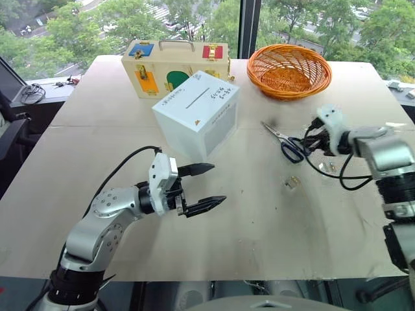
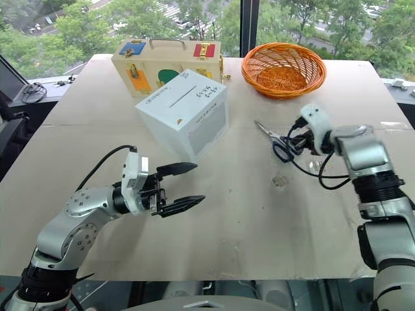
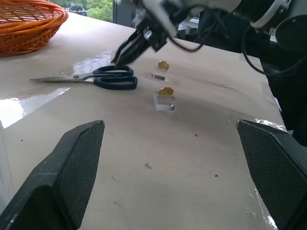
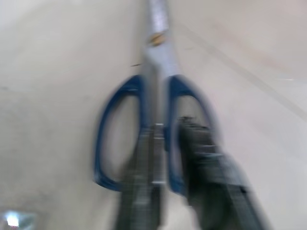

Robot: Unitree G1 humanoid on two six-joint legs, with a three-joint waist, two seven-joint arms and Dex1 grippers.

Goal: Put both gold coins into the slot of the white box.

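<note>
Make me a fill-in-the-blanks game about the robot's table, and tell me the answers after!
1. The scissors have ____ handles.
2. The woven basket is coloured ____.
3. Each gold coin sits on a small clear ____.
4. The slot is on the ____ of the white box.

Missing words: blue; orange; block; top

Orange wicker basket [image 1: 289, 70], blue-handled scissors [image 1: 284, 140], wooden latch case [image 1: 174, 67] on table [image 1: 246, 220].
</note>
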